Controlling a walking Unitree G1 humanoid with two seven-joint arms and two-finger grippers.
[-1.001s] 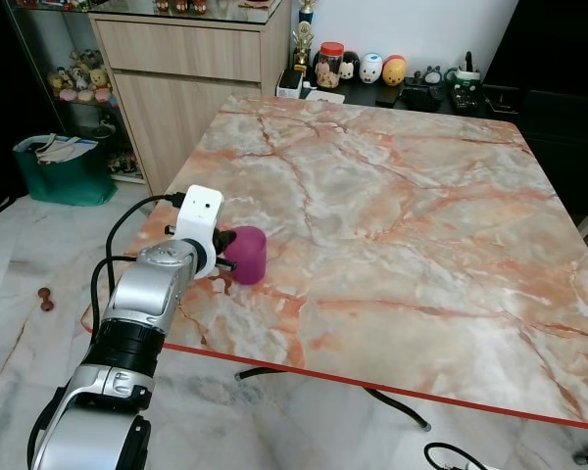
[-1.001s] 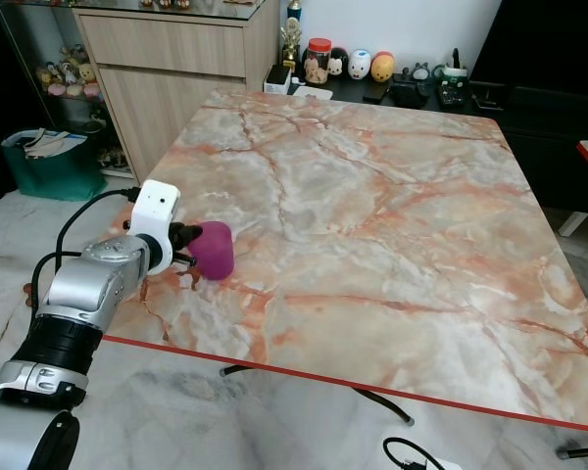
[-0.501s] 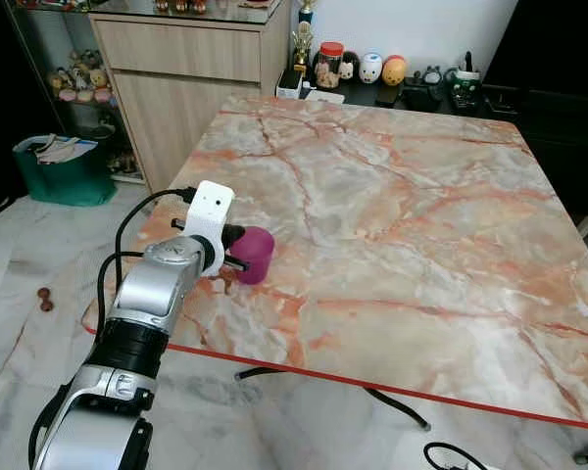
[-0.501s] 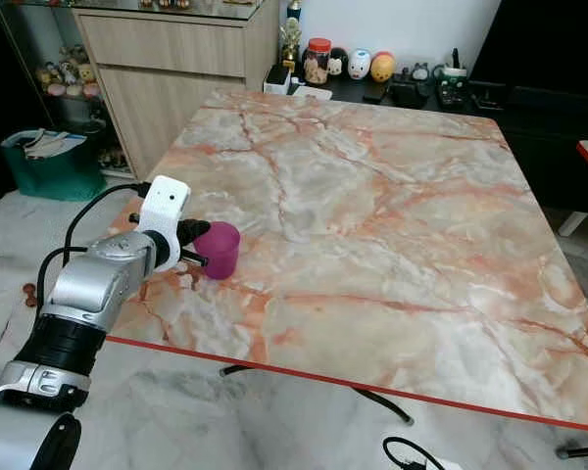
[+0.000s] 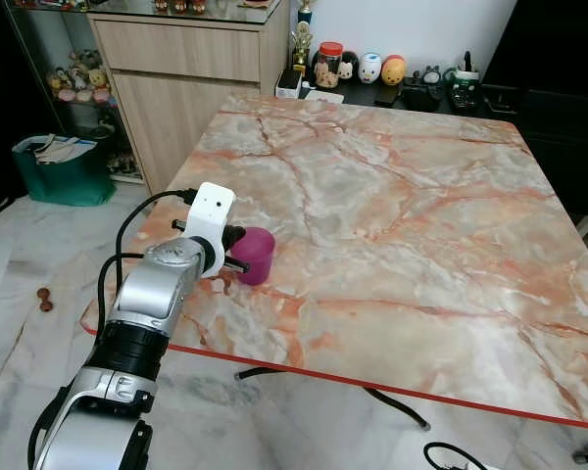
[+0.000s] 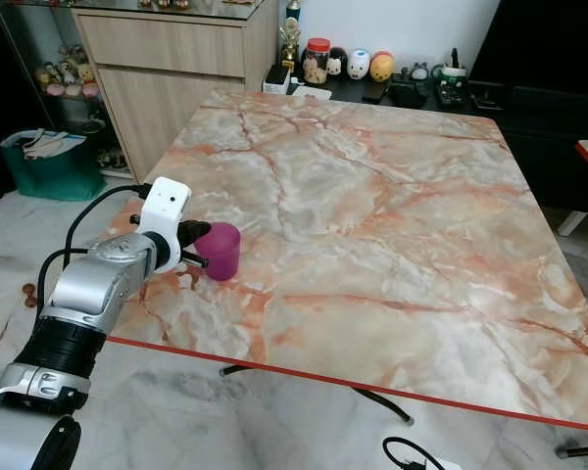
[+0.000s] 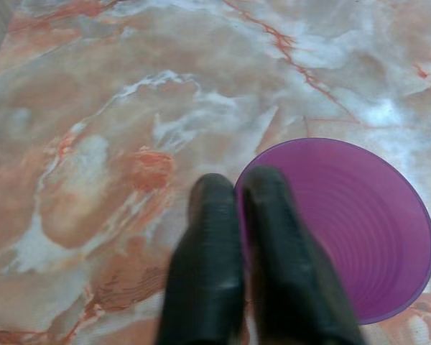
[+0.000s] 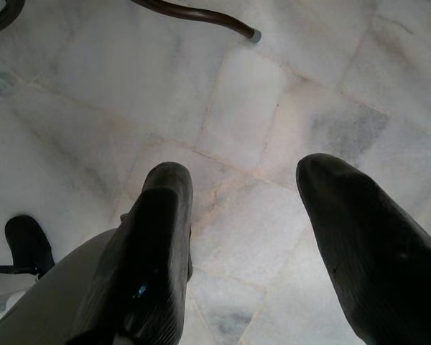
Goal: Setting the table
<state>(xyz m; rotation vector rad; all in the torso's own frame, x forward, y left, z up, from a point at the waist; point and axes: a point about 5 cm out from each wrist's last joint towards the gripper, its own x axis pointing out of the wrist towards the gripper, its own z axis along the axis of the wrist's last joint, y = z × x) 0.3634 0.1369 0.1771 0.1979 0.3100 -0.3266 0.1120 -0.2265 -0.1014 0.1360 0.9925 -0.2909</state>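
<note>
Silver, rounded forearm segments with black ring joints on the left arm (image 5: 142,323). White boxy camera housing (image 5: 208,214) at the wrist, black cable (image 5: 127,235) looping behind that housing. Left gripper (image 7: 238,208): two long, glossy black fingers. Right gripper (image 8: 244,208): thick matte-black fingers, rounded tips.

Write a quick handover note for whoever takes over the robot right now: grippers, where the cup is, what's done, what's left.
Left gripper: fingers shut on the rim of the purple cup, one inside, one outside.
Right gripper: open, hanging idle over the marble floor.
The cup is upright, mouth up, near the front left corner of the marble table.
Done: one cup on the table, not yet released.
Left: open the left fingers and back away without tipping the cup, then probably fetch the remaining settings.
</note>
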